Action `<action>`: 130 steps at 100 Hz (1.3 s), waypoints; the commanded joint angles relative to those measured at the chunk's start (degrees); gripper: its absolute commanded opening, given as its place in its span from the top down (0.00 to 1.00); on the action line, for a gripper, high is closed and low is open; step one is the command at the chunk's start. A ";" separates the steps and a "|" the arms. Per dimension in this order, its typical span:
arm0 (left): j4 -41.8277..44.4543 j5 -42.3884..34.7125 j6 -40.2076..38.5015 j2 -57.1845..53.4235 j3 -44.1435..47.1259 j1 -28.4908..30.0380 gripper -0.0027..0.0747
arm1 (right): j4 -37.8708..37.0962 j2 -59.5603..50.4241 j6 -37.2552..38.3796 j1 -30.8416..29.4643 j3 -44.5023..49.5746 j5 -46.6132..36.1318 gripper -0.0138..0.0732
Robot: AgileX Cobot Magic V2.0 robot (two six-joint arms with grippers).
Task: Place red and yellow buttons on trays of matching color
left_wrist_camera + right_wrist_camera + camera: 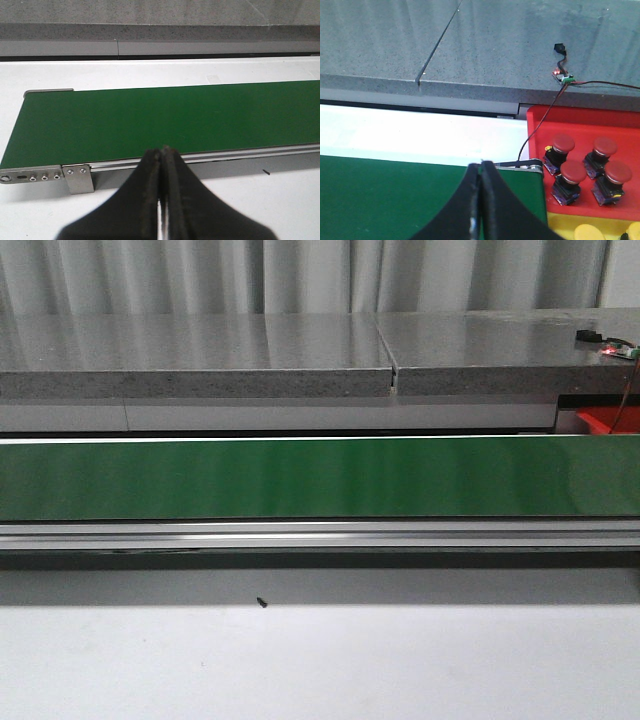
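Note:
Several red buttons stand upright in the red tray just past the end of the green conveyor belt. Beside it, only an edge of the yellow tray shows, with the tops of two yellow buttons. My right gripper is shut and empty above the belt, close to the red tray. My left gripper is also shut and empty, over the white table in front of the belt's other end. No button lies on the belt. Neither gripper appears in the front view.
A grey stone counter runs behind the belt. A small circuit board with a black wire lies on it near the red tray's corner. White table lies in front of the conveyor's metal frame.

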 commanded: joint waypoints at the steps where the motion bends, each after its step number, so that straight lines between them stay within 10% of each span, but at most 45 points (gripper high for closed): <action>1: -0.30 -3.98 -0.61 0.58 -1.46 -0.45 0.99 | -0.20 -2.52 -0.42 -0.01 0.91 -7.66 0.92; 92: -0.30 -3.98 -0.61 0.58 -1.46 -0.45 0.99 | 3.45 -24.60 -0.33 -0.19 23.46 -16.87 0.92; 130: -0.30 -3.98 -0.61 0.58 -1.46 -0.45 0.99 | -10.33 -34.44 14.08 -4.04 35.93 -25.87 0.92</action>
